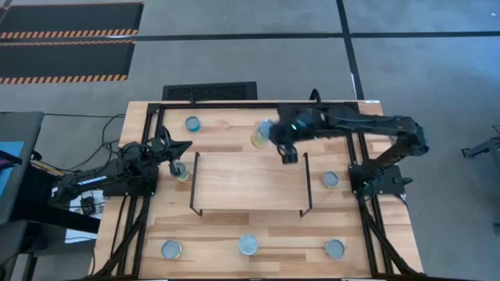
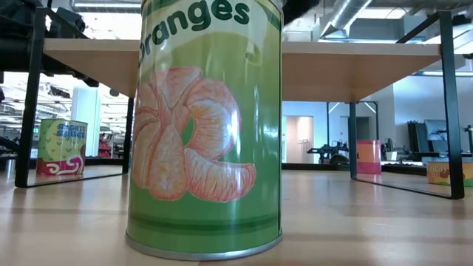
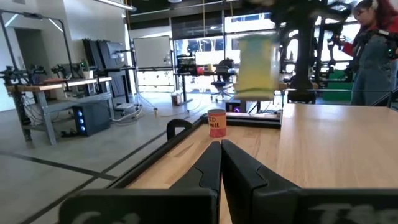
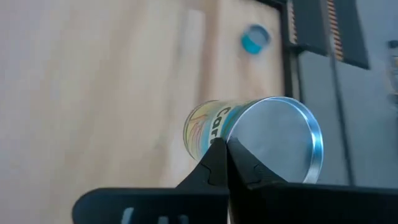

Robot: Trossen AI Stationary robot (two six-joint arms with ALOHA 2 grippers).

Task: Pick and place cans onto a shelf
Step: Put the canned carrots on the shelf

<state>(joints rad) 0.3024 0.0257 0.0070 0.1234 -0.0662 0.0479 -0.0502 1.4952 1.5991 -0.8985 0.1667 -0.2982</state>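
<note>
— Worktop (image 1: 234, 234) first: where's your shelf?
— Shelf (image 1: 248, 181) sits centre. Your right claw (image 1: 275, 139), at its twelve o'clock edge, grips a yellow can (image 1: 261, 134) held tilted.
— Left claw?
— Left claw (image 1: 181, 148) pinched shut at nine o'clock, holding nothing, another can (image 1: 181, 172) just beside it.

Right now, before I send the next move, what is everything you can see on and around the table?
Cans: seven visible, silver tops; that one at the high view's upper left, one at the shelf's left end, one right of the shelf, three along the high view's bottom edge, one yellow-green and blurred at the right gripper.
Shelf: one, light wood, black wire legs, mid-table.
Table: one, butcher-block, black frame.
Person: one, red sleeve, background.
Left gripper: shut, empty, beside the left-end can.
Right gripper: beyond the shelf's upper edge.
</note>
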